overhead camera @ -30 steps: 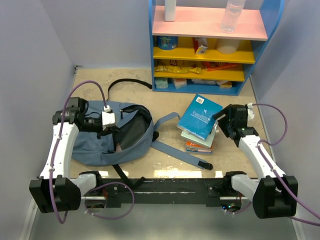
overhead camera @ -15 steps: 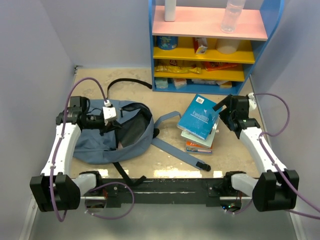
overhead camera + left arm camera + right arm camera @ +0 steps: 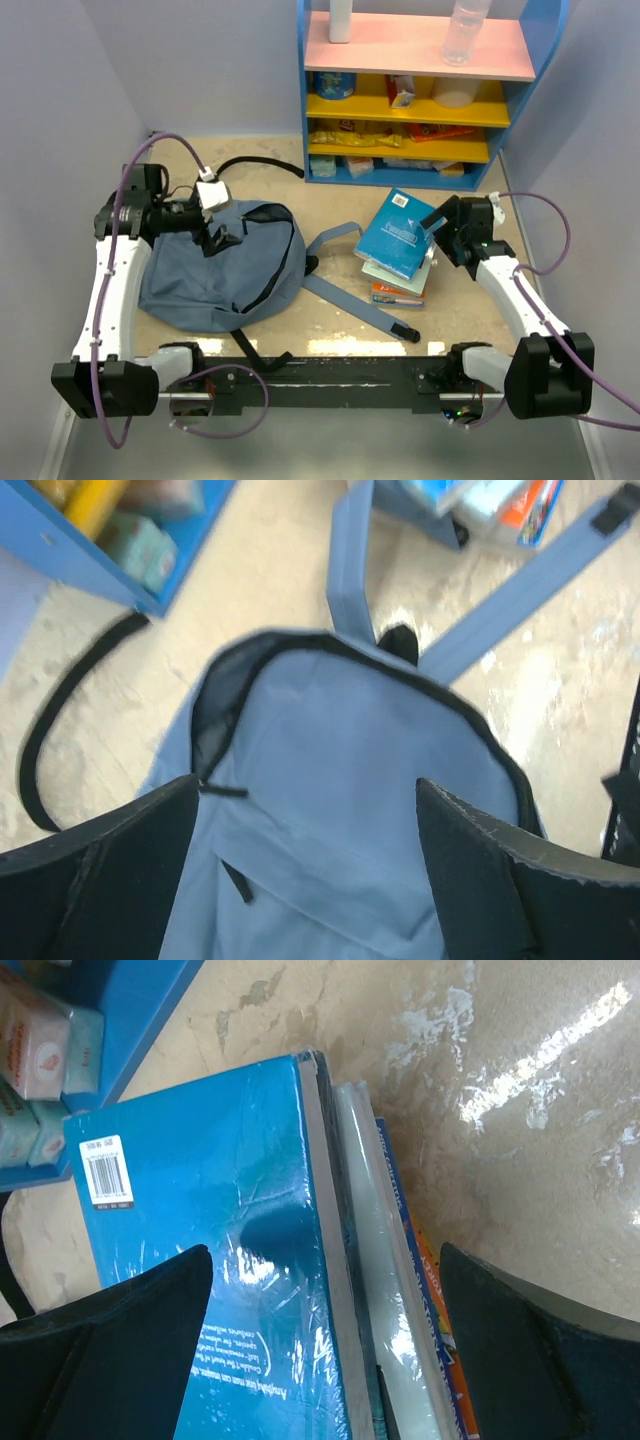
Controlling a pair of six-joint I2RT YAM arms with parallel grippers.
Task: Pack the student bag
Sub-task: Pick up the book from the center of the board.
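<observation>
The student bag [image 3: 215, 272] lies slumped on the left half of the tabletop [image 3: 470, 335], its grey-blue fabric flat and its dark zip-lined mouth sagged nearly shut, so from above there is no real hollow to drop anything into. Its padded shoulder straps [image 3: 355, 298] trail right toward the books, and a thin black webbing strap [image 3: 255, 165] loops off toward the shelf. The left arm [image 3: 112, 285] reaches over the bag's far left corner, and the left wrist view shows its jaws standing wide above the fabric [image 3: 350, 790] with nothing between them. To the right of the straps sits a small stack of books, a blue paperback [image 3: 398, 232] on top with a plastic-covered one and an orange-edged one beneath (the lower ones show only as slivers). The right arm [image 3: 512, 298] hovers at the stack's right edge, its jaws wide open and straddling the long side of the blue paperback [image 3: 220, 1230], touching nothing that I can see. Behind it all stands the blue shelf unit [image 3: 420, 95] with its snacks and bottles. The step in hand looks like picking up the top book, and it would go best if the right jaws close on that book's edge alone, not the slick cover below. The left jaws should pinch the upper lip of the bag's mouth and lift it first, since the opening is probably too collapsed to take a book as it lies.
</observation>
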